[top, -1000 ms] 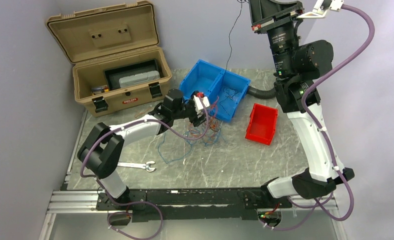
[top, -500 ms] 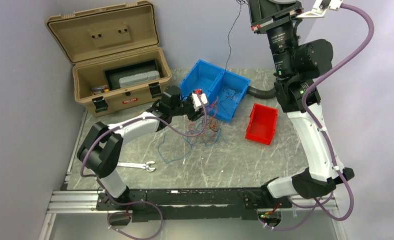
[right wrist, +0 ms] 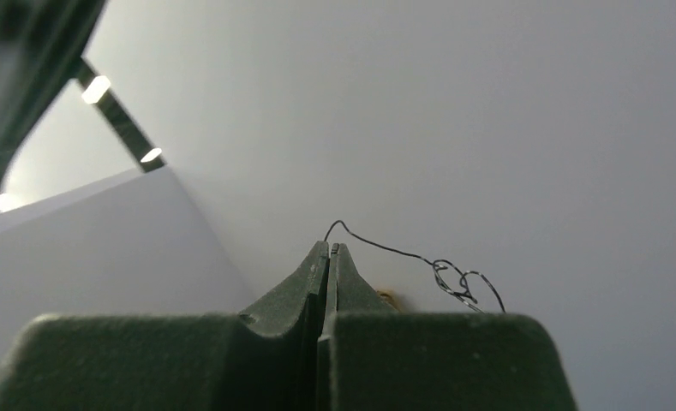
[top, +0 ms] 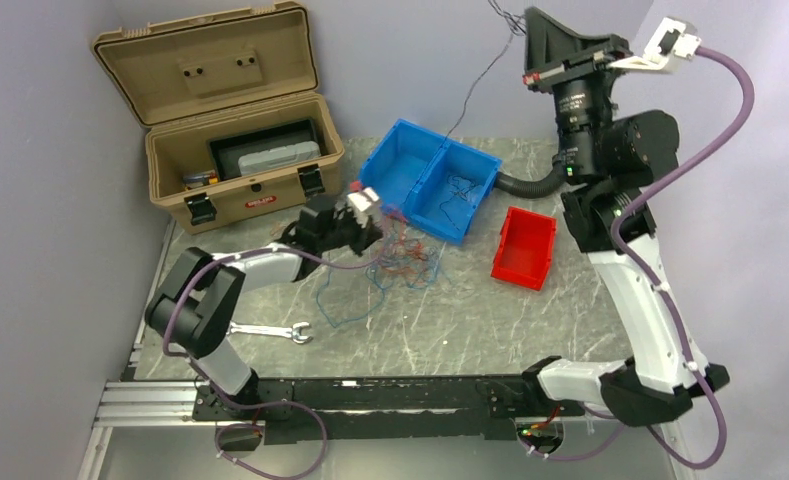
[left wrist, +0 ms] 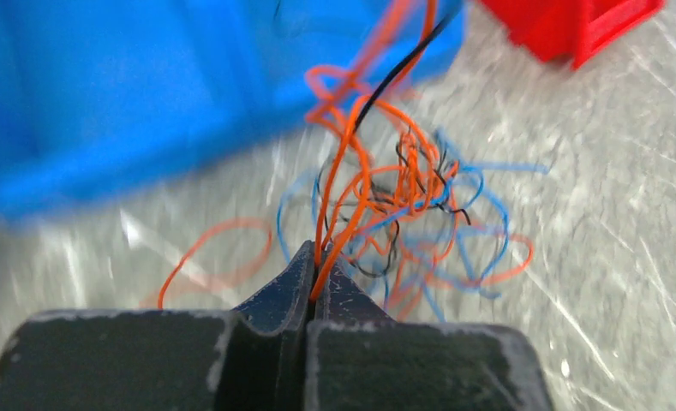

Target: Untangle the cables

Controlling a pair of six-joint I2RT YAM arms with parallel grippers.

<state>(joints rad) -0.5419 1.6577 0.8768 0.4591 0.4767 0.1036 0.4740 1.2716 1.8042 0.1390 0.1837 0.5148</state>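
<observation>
Cables [left wrist: 411, 197], hair-thin, tangle on veined stone table [left wrist: 625, 257]; left gripper [left wrist: 315, 257] clamps orange strands [left wrist: 332, 193], right gripper [right wrist: 328, 248] a kinked black strand [right wrist: 394, 251]

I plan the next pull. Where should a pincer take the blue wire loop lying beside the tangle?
Grip the blue wire at its loose loop on the table, nearer the arm bases than the tangle. Come from straight above: it looks flat and alone there, so the pincer would likely catch no other strand.
</observation>
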